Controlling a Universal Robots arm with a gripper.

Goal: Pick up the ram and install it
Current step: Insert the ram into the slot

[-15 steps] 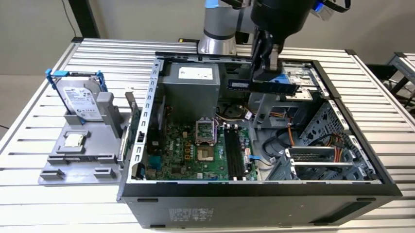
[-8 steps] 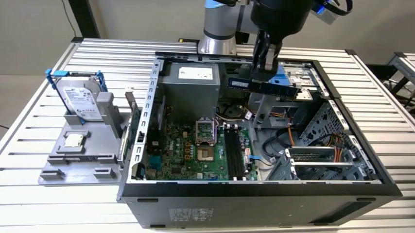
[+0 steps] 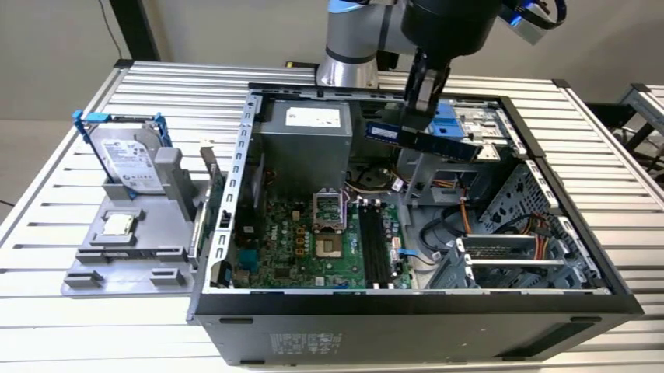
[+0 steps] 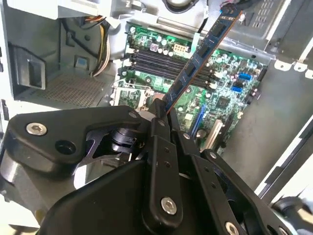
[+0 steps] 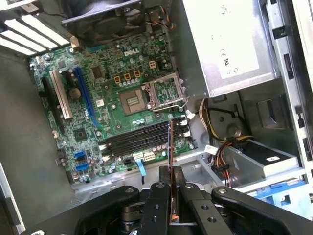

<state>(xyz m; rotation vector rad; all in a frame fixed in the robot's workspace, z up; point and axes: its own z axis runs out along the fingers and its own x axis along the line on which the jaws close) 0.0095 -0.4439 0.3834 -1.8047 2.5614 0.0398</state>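
Note:
The ram (image 3: pixel 421 141) is a long, narrow dark circuit-board stick. My gripper (image 3: pixel 413 116) is shut on it and holds it in the air over the open computer case (image 3: pixel 249 155), nearly level and above the back right part of the motherboard. In the second wrist view the ram (image 4: pixel 200 54) juts out from the black fingers (image 4: pixel 159 129), out over the black memory slots (image 4: pixel 161 61). In the first wrist view the ram (image 5: pixel 170 142) appears edge-on, rising from my gripper (image 5: pixel 171 172), with the memory slots (image 5: pixel 142 139) beneath it.
The green motherboard (image 3: pixel 295 252) has an open processor socket (image 3: pixel 328 210) beside the memory slots (image 3: pixel 375 245). A grey power supply (image 3: pixel 306 128), cables (image 3: pixel 462 210) and a drive cage (image 3: pixel 518 252) crowd the case. On the exterior view's left, a grey stand (image 3: pixel 104 268) holds a hard drive (image 3: pixel 130 159) and a processor chip (image 3: pixel 117 225).

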